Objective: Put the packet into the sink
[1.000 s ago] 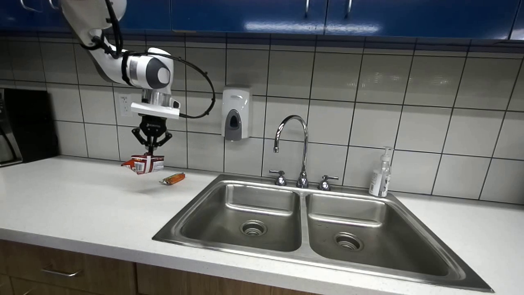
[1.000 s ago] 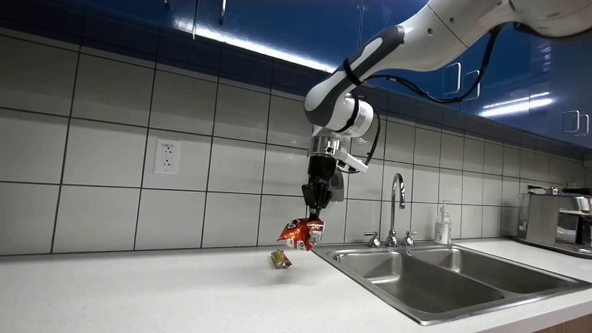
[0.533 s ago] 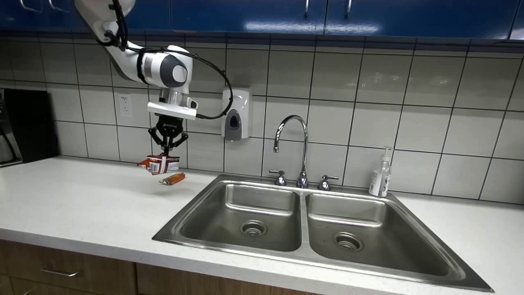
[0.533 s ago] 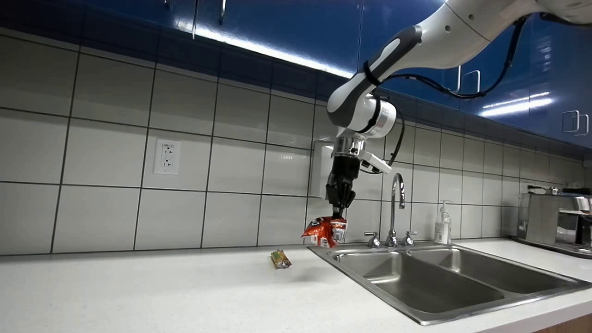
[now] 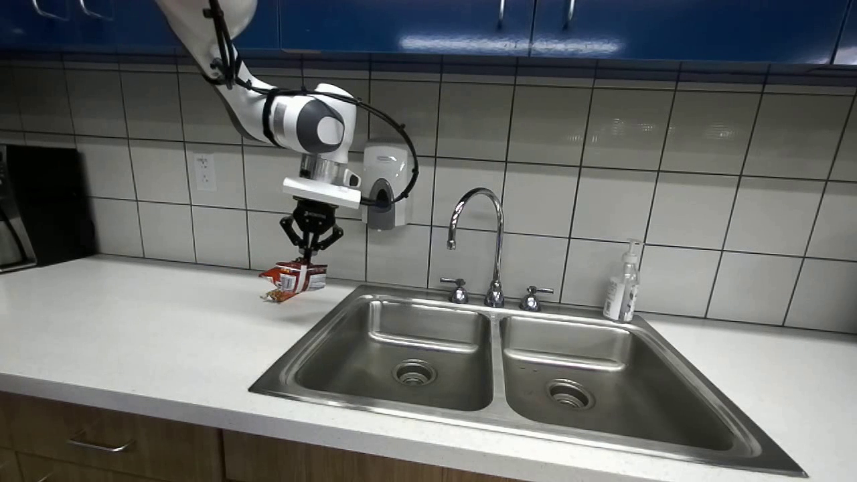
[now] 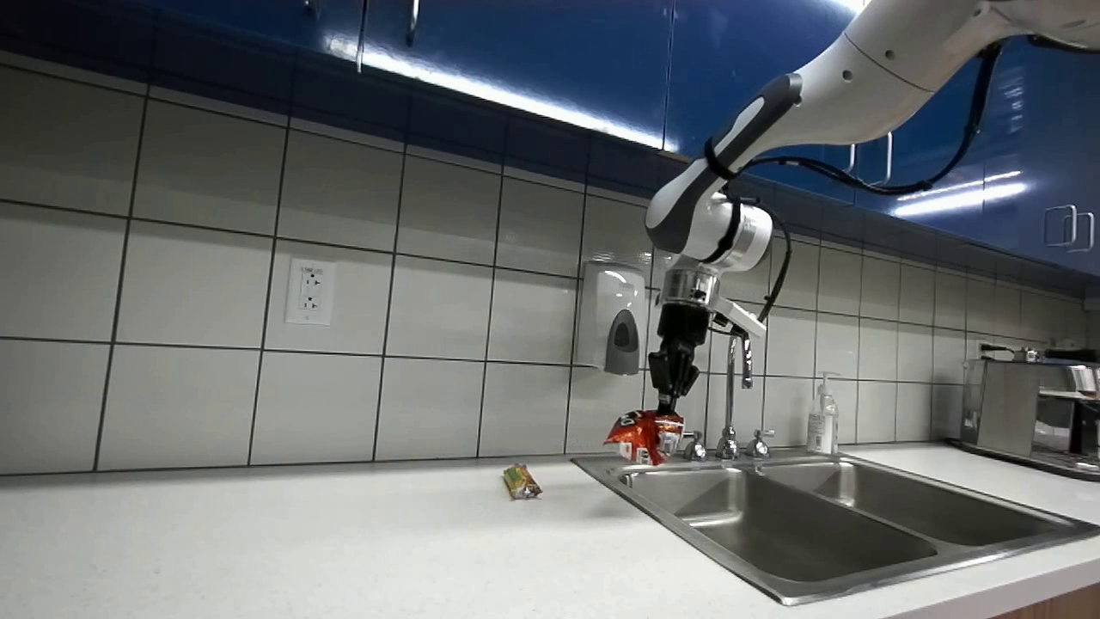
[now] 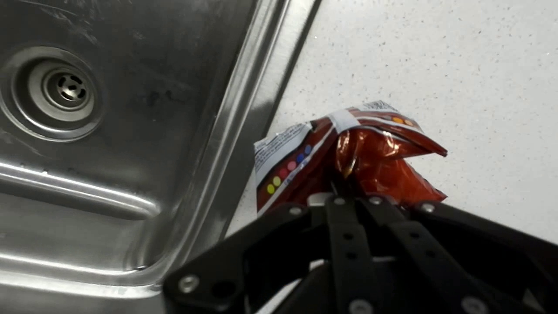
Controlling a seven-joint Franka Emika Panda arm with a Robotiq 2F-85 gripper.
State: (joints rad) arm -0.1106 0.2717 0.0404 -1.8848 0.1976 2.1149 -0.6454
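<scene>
The packet, a crinkled red-and-white wrapper, hangs from my gripper in both exterior views (image 5: 304,276) (image 6: 638,435). My gripper points down and its fingers (image 5: 306,257) (image 6: 666,407) are shut on the packet's upper part. In the wrist view the packet (image 7: 296,161) spreads out below the fingers (image 7: 348,187), whose tips are hidden in its folds. It is in the air over the white counter, close beside the edge of the steel double-basin sink (image 5: 497,375) (image 6: 808,533). In the wrist view the sink's rim (image 7: 244,109) runs just left of the packet.
An orange-brown oblong item (image 6: 522,482) lies on the counter. A chrome faucet (image 5: 499,248) stands behind the sink and a soap bottle (image 5: 622,288) at its back corner. A soap dispenser (image 5: 387,187) hangs on the wall behind the arm. Blue cabinets (image 5: 402,27) are above.
The arm has carried the packet sideways along the counter toward the sink, lowering slightly. The packet stays in the grip. In an exterior view it now overlaps the orange-brown item.
</scene>
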